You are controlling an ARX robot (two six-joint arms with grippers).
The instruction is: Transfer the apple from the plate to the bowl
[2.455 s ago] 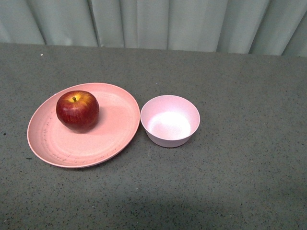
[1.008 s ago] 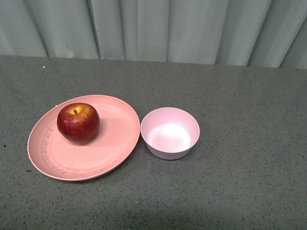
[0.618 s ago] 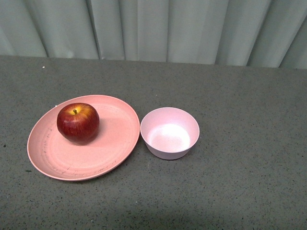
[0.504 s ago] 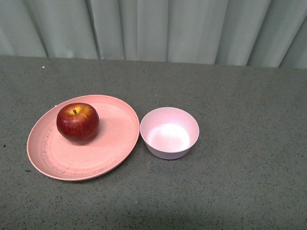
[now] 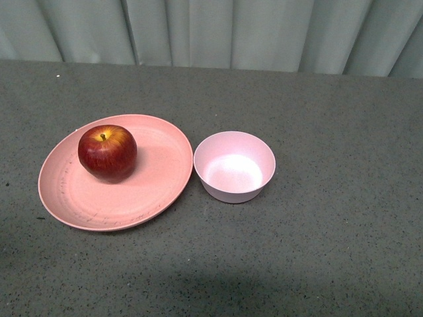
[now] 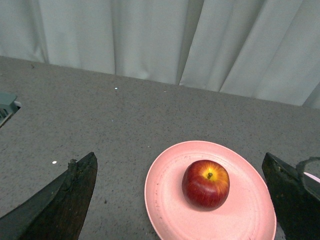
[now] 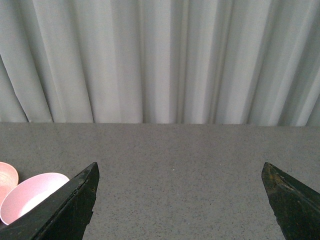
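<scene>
apple sits stem-up on the left half of the plate | bowl just beside the plate, on its right | left gripper spread wide, gripping nothing | right gripper spread wide, gripping nothing

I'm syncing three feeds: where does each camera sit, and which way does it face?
Front view: on the robot's body, looking forward and down at the table, with the apple on the plate, the bowl beside it and the curtain behind; no arm shows.
Left wrist view: on the left wrist, looking down past the open left gripper at apple and plate.
Right wrist view: on the right wrist, facing the curtain across the table; open right gripper, bowl at the edge.
Shared: front and left wrist both show the apple.
</scene>
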